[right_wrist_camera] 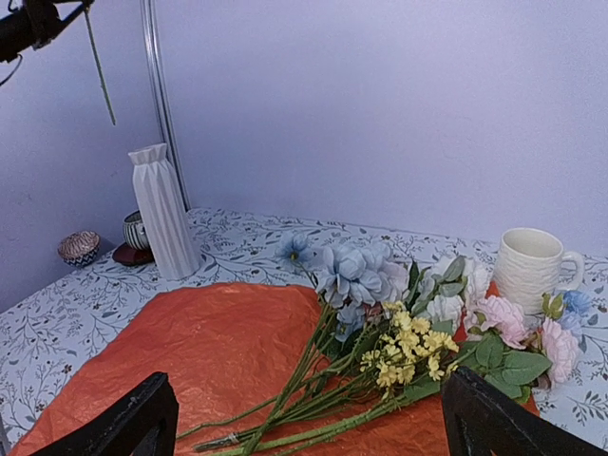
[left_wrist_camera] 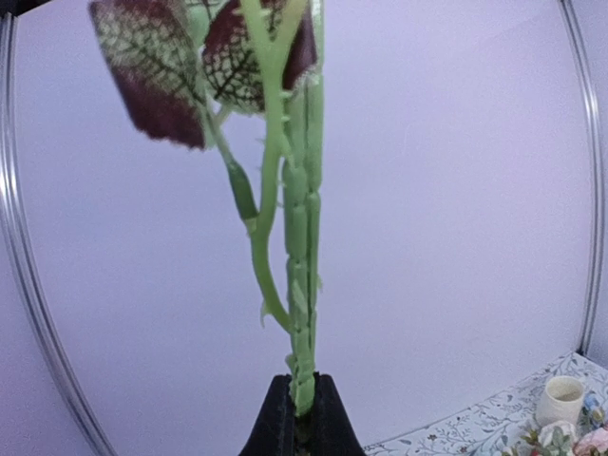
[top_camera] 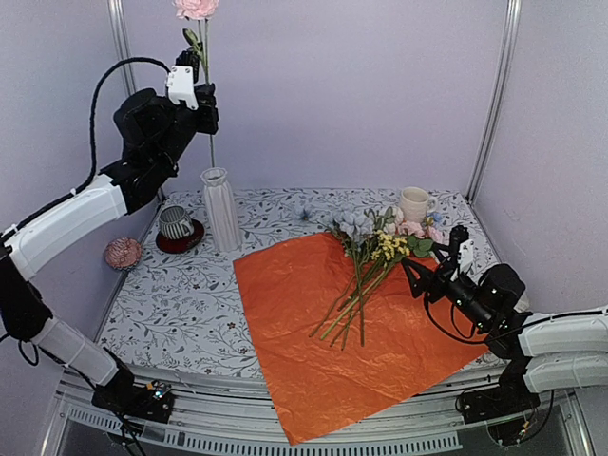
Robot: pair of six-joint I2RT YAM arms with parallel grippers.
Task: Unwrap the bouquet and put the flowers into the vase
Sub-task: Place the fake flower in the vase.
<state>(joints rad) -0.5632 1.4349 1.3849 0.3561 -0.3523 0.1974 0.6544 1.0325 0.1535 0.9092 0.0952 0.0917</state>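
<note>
With my left gripper clamped high on the flower stem, its free end may miss the vase.

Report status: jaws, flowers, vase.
Left jaws shut on pink flower, stem hanging above vase, not in. Right jaws open by loose flowers on orange paper. Vase mouth unobstructed.

Beside vase — striped cup

Twin arms in white and black.
The left arm and right arm wear smooth white link shells between chunky black joints. A black cable loops beside the left one, whose wrist bears a white block. The right gripper has matte black fingers.
</note>
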